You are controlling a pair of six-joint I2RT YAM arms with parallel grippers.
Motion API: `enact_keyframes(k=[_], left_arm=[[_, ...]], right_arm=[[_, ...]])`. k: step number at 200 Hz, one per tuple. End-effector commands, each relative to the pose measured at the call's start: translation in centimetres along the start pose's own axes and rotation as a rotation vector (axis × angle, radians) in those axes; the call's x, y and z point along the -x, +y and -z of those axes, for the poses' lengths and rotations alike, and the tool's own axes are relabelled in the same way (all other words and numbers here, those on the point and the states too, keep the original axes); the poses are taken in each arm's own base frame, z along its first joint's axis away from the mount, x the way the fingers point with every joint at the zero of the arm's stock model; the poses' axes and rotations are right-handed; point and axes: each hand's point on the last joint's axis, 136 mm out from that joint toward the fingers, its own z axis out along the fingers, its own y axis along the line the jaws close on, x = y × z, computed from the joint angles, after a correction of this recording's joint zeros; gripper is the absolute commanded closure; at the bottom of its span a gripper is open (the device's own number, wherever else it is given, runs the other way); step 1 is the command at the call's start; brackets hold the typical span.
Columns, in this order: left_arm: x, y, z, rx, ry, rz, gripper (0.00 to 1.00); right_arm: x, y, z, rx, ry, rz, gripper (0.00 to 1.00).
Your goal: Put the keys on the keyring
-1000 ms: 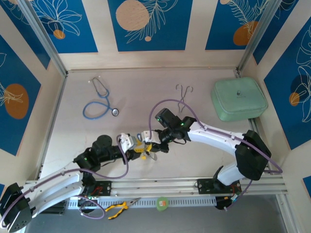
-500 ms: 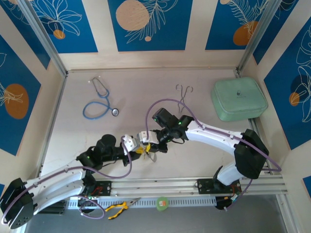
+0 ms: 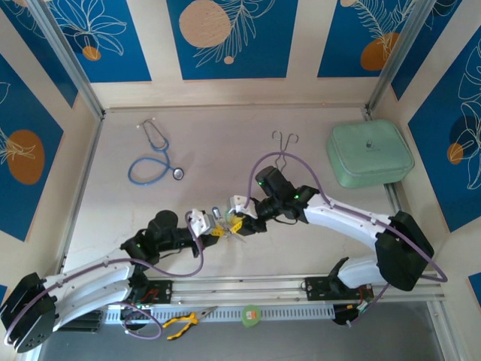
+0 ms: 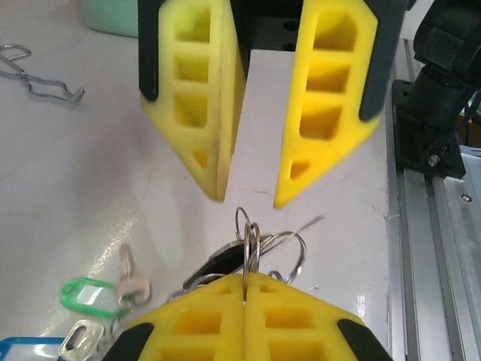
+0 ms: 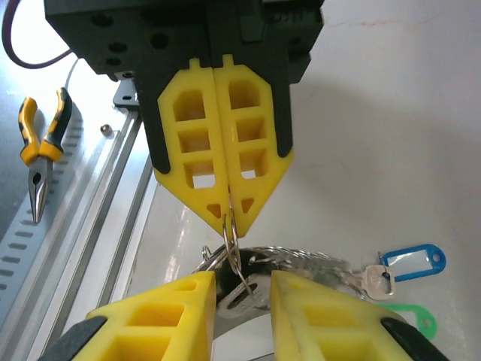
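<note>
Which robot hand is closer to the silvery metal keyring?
Left. The left hand pinches the silvery metal keyring; the right hand is open, right in front of it.

The wall panels [image 3: 259, 56] are blue with white leaf outlines and orange discs. The table [image 3: 218, 135] is off-white, the stethoscope [image 3: 154, 162] blue, the case [image 3: 370, 153] mint green. The jaws are yellow, the keyring [image 4: 248, 252] silver, with one green tag [image 4: 94, 295] and one blue tag [image 5: 413, 261].

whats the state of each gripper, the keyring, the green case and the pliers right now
left gripper: shut on keyring
right gripper: open
keyring: one ring pinched in the left jaws
green case: closed
pliers: closed, lying by the rail
</note>
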Motion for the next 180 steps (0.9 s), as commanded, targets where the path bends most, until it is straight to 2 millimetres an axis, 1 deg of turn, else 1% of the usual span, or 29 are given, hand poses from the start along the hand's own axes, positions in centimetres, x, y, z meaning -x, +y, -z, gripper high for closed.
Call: enact_keyframes(k=[1,44,88,104,132,144,157,180], left_arm=[[1.9,-0.6,0.1,-0.033,-0.101,-0.019,1.0],[1.6,-0.8,0.0,-0.042,-0.101,-0.02,1.0],[1.5,-0.8,-0.1,-0.047,-0.099,-0.02,1.0],[1.1,-0.9,-0.1,-0.05,-0.08,-0.017,1.0],[0.2,-0.8,-0.2,-0.046,-0.041,-0.008,1.0],[-0.1,-0.8,-0.2,-0.044,-0.026,-0.003,1.0],[-0.3,-0.8,-0.3,-0.046,-0.014,0.002,1.0],[-0.4,-0.9,-0.2,-0.049,-0.011,0.005,1.0]], right_arm=[[2.1,0.4,0.3,0.038,-0.134,0.044,0.74],[0.6,0.4,-0.6,0.051,-0.096,0.042,0.74],[0.0,0.3,-1.1,0.052,-0.06,0.058,0.76],[0.5,0.4,-0.6,0.052,-0.081,0.065,0.76],[2.4,0.9,1.2,0.038,-0.144,0.105,0.75],[2.8,0.8,1.9,0.02,-0.157,0.115,0.74],[2.0,0.4,2.0,-0.012,-0.134,0.115,0.74],[-0.7,-0.6,0.9,-0.052,-0.013,0.121,0.74]])
